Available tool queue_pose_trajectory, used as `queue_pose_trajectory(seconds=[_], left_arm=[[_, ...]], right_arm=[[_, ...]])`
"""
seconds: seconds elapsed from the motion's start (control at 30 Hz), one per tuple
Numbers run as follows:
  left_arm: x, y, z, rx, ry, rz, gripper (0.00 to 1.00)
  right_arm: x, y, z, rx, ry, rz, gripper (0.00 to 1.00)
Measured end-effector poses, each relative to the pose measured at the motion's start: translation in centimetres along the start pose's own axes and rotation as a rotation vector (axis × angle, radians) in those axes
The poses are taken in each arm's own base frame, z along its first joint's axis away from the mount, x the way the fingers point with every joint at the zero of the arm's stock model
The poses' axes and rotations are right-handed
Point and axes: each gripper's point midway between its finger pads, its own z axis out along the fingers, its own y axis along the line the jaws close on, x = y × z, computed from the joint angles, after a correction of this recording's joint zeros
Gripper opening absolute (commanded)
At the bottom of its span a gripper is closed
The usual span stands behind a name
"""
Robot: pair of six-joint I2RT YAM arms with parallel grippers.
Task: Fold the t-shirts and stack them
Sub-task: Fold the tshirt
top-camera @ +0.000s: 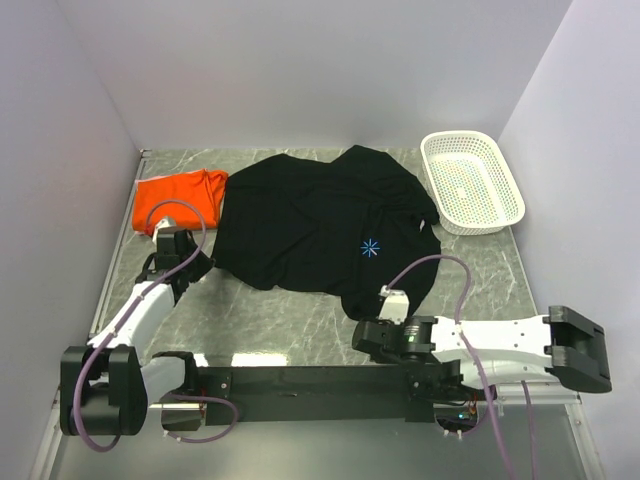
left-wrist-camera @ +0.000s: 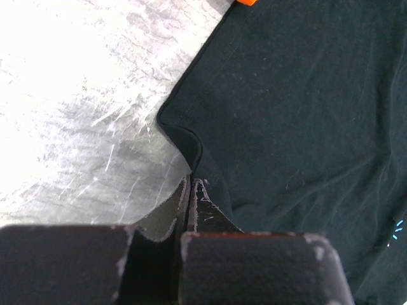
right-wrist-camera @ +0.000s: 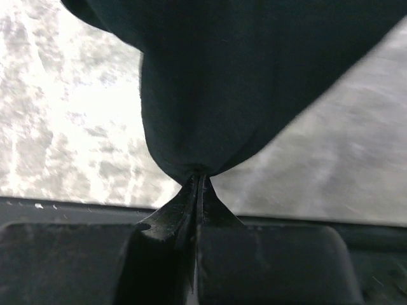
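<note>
The black t-shirt (top-camera: 320,225) lies spread on the table's middle, its light-blue starburst mark (top-camera: 370,248) facing up. The orange t-shirt (top-camera: 180,195) lies folded at the far left, touching the black one. My left gripper (top-camera: 200,266) is shut on the black shirt's near-left edge; in the left wrist view the hem (left-wrist-camera: 184,136) curls up into the closed tips (left-wrist-camera: 193,181). My right gripper (top-camera: 364,336) is shut on the shirt's near-right edge; in the right wrist view the black cloth (right-wrist-camera: 241,82) bunches into the closed tips (right-wrist-camera: 200,176).
A white mesh basket (top-camera: 505,200) stands at the far right, beside the black shirt's sleeve. The marbled grey table (top-camera: 280,315) shows between the shirt and the arm bases. White walls close in the left, back and right sides. A sliver of orange (left-wrist-camera: 248,2) shows in the left wrist view.
</note>
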Motion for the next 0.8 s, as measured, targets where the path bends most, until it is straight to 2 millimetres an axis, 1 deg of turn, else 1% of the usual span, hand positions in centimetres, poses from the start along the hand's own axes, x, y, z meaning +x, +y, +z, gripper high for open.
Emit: queue_pose_trajectory(seconds=[0.07, 0.1, 0.23, 0.3, 0.37, 0.5, 0.6, 0.67, 0.8], left_arm=[[0.0, 0.0, -0.3, 0.000, 0.000, 0.000, 0.01], [-0.1, 0.0, -0.4, 0.000, 0.000, 0.000, 0.00], [-1.0, -0.9, -1.3, 0.023, -0.024, 0.000, 0.01], [-1.5, -1.4, -1.9, 0.038, -0.039, -0.001, 0.01], [-2.1, -2.1, -2.6, 0.060, -0.055, -0.001, 0.01], [-2.9, -2.9, -3.9, 0.091, -0.082, -0.002, 0.00], [-3.1, -3.0, -4.8, 0.100, -0.090, -0.002, 0.01], [-3.1, -3.0, -5.4, 0.104, -0.094, -0.002, 0.00], [-3.4, -3.0, -7.3, 0.113, -0.123, -0.002, 0.00]], right_arm=[[-0.3, -0.5, -0.8, 0.014, 0.001, -0.008, 0.00], [-0.7, -0.4, -1.5, 0.009, -0.004, -0.006, 0.00], [-3.6, 0.9, -5.2, -0.066, -0.066, 0.036, 0.00], [-4.6, 1.0, -6.6, -0.088, -0.091, 0.055, 0.00], [-5.3, 0.4, -7.6, -0.090, -0.111, 0.069, 0.00], [-5.2, -1.7, -8.2, -0.041, -0.115, 0.065, 0.00], [-5.0, -3.1, -8.8, -0.007, -0.113, 0.054, 0.00], [-5.0, -3.3, -9.6, -0.007, -0.115, 0.059, 0.00], [-5.3, -2.7, -11.0, -0.053, -0.127, 0.080, 0.00]])
